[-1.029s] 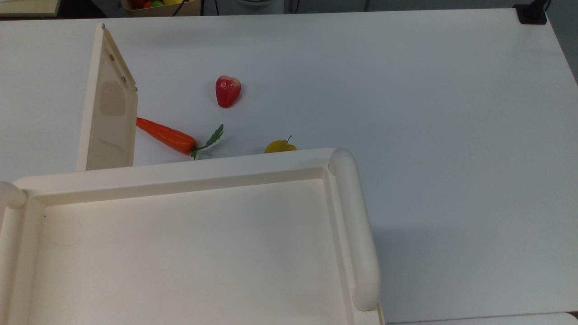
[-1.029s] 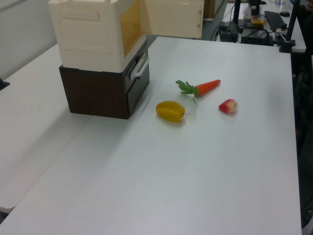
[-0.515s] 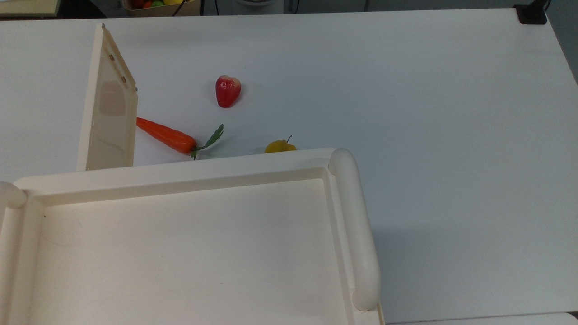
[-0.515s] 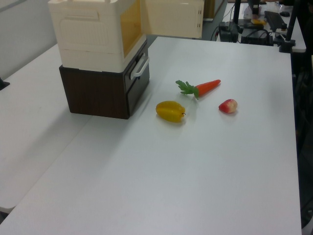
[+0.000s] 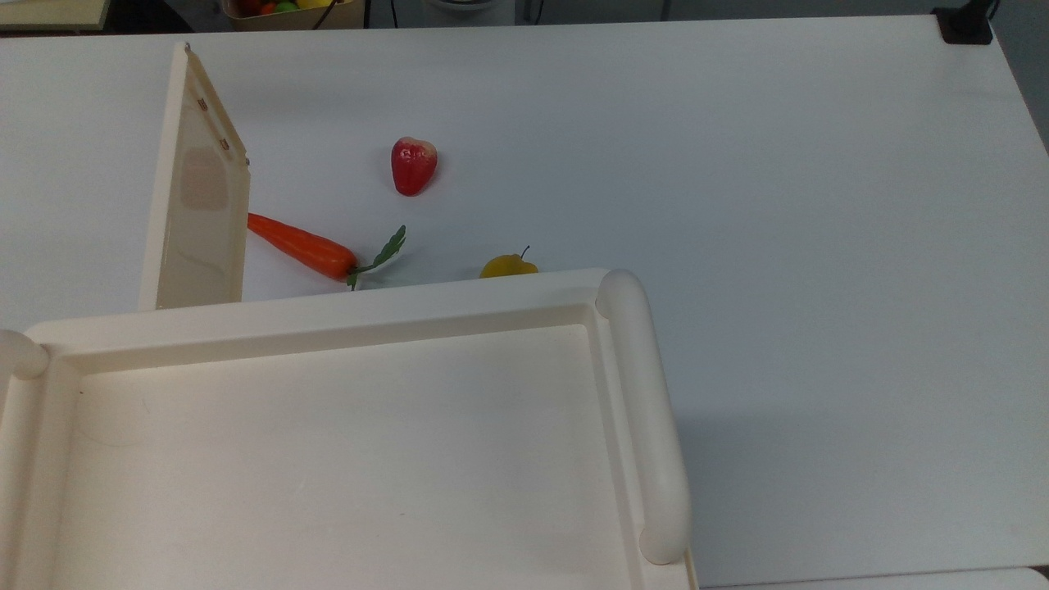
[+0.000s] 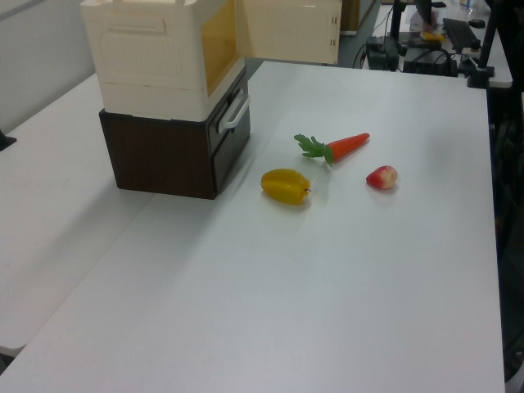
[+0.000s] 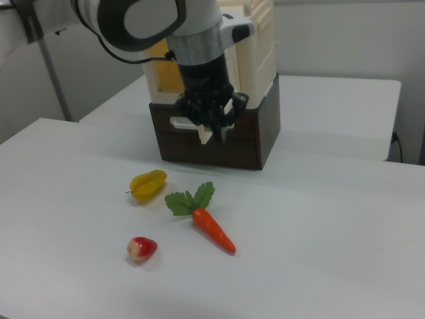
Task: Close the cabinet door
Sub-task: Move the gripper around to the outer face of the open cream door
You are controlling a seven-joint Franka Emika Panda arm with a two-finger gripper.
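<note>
Nothing on the table has shifted: cabinet door (image 5: 201, 180) stays swung wide, gripper (image 7: 211, 126) hovers before cabinet (image 7: 255, 46), finger state indiscernible; closing push not yet begun.

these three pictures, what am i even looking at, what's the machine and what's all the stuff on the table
It is one scene from three cameras. The white and black machine is a robot arm; its gripper hangs in the right view, holding nothing, in front of a dark brown box. On that box sits a cream cabinet, which the top view looks down on. The cabinet door stands swung open. On the white table lie three toy foods: a carrot, a yellow fruit and a red fruit.
</note>
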